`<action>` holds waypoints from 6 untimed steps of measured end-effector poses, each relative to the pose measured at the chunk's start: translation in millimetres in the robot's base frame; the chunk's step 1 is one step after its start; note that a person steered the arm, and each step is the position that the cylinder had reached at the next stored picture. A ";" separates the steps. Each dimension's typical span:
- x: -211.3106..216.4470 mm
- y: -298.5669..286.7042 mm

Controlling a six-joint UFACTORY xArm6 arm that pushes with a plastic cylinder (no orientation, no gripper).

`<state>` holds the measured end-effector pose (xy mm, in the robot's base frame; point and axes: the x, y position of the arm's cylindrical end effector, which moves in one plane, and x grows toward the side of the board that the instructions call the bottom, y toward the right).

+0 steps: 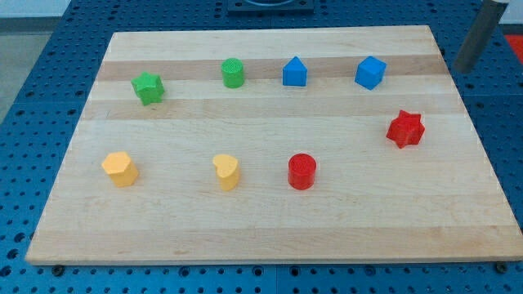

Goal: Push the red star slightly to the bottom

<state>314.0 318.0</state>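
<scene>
Starting with my tip (465, 69): moving at the view's right, just past the right edge of the wooden board (270, 233), low over the blue perforated table (41, 98). Just a bare dark rod slanting up out of the view's top right corner, with nothing to open or close. Carrying nothing, touching no block.

Down from my tip and toward the view's left: the red star (405, 128), flat on the board near its right edge. Clear wood between the two, no contact.

Straight across to the view's left of my tip, at about the same height: the blue cube (370, 73), the nearest in that row. Further left along that line: a blue house-shaped block (295, 72), then the green cylinder (234, 73). Further left again and a touch lower: the green star (148, 87), well apart from my tip.

Well below my tip and to the left, past the red star: the red cylinder (301, 171). Left of that, on the same low line: the yellow heart (227, 171). Furthest from my tip, near the board's left side: another yellow block (120, 169), shape hard to call. All blocks standing apart from one another.
</scene>
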 end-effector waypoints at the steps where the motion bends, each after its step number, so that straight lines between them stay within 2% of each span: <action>1: 59.2 -15.8; 3: 162.2 -109.1; 4: 166.3 -121.0; 5: 188.2 -130.2; 6: 214.6 -191.3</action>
<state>528.6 126.7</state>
